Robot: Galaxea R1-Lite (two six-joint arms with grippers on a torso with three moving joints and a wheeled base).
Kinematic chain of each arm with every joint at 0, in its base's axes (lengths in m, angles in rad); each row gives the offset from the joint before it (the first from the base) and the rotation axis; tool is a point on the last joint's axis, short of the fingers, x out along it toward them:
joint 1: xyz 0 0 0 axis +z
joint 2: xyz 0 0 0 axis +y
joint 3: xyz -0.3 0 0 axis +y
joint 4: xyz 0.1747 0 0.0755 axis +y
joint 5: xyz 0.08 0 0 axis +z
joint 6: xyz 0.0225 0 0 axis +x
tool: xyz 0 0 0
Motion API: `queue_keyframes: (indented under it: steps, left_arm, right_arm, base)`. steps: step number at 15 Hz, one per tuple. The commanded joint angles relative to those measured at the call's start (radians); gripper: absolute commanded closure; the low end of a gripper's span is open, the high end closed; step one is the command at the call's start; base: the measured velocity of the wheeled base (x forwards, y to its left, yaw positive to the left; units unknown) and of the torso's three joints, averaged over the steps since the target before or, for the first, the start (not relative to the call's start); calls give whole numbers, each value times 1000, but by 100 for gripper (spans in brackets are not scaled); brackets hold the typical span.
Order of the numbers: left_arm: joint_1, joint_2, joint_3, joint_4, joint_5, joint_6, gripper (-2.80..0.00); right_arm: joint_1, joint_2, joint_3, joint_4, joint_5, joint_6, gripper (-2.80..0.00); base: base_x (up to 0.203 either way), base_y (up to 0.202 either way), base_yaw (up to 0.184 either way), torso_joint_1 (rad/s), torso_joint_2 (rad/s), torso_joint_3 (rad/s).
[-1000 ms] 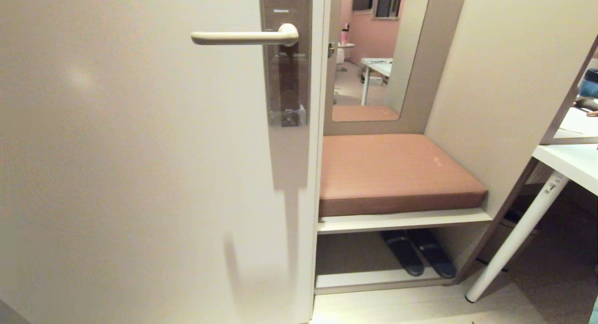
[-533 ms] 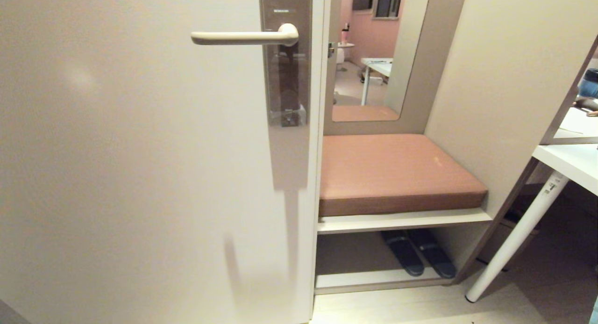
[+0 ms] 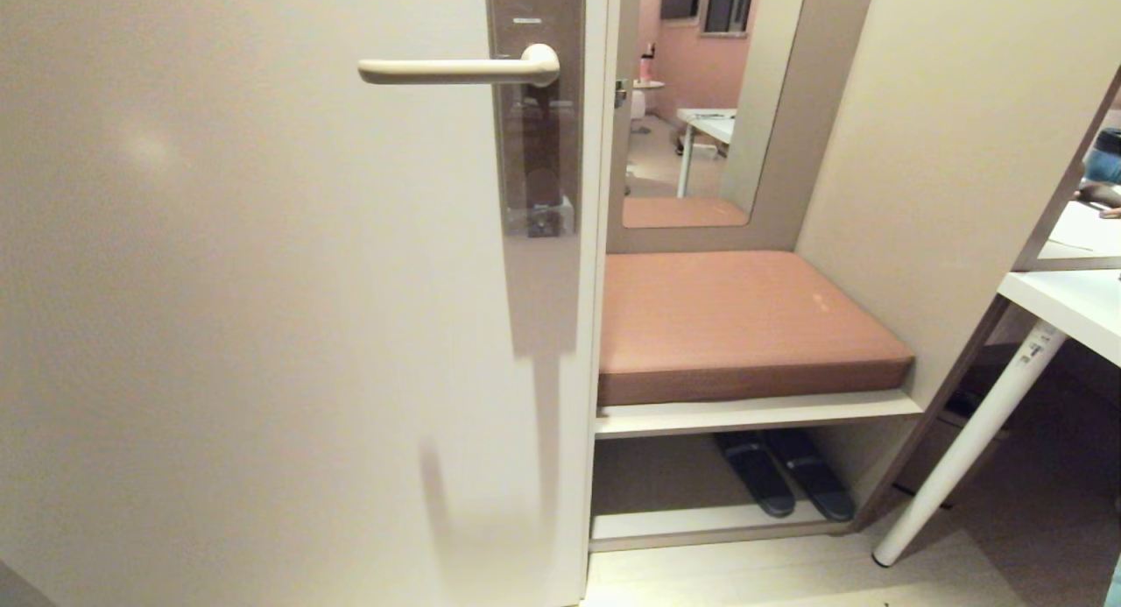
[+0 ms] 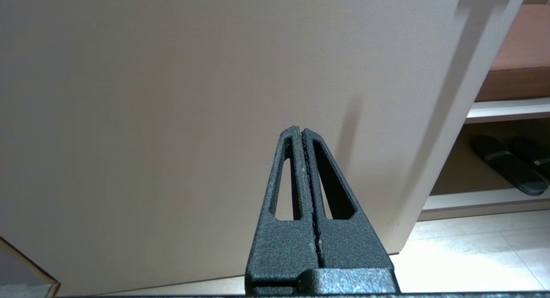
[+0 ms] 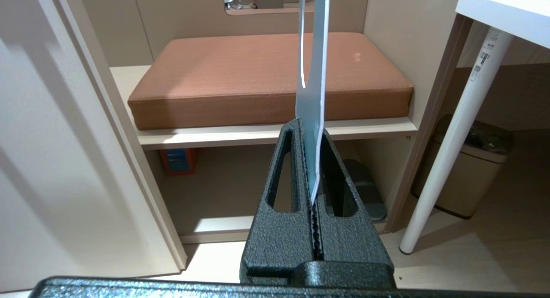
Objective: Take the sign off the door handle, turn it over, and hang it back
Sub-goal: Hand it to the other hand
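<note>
Right gripper (image 5: 310, 132) is pinching the sign (image 5: 313, 66) edge-on, its blue-grey face and thin white edge showing; left gripper (image 4: 303, 132) is sitting closed, empty.

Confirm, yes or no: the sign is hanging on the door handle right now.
No: in the head view the door handle is bare, and the right wrist view shows the sign clamped edge-on in the right gripper.

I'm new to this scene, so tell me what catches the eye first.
The slim cream lever door handle juts bare from its tall taupe backplate on the pale door, no sign on it. The thin blue-grey card sign stands edge-on, pinched in the right gripper before the terracotta seat cushion. The left gripper is shut, empty, facing the door.
</note>
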Motion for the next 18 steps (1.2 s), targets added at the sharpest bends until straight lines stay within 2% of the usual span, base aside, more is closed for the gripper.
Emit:
queue_keyframes:
  steps: [1,12,18]
  left_arm:
    - [0,1,0,0,2,-5,0]
    - [1,1,0,0,6,-14,0]
    - [1,1,0,-1,12,-40,0]
  right_arm:
    - [0,2,0,-1,0,0,0]
    - [0,2,0,-1,0,0,0]
    - [0,2,0,-1,0,0,0]
  base:
    - [0,0,0,0,0,0]
    - [0,0,0,0,0,0]
    - [0,0,0,0,0,0]
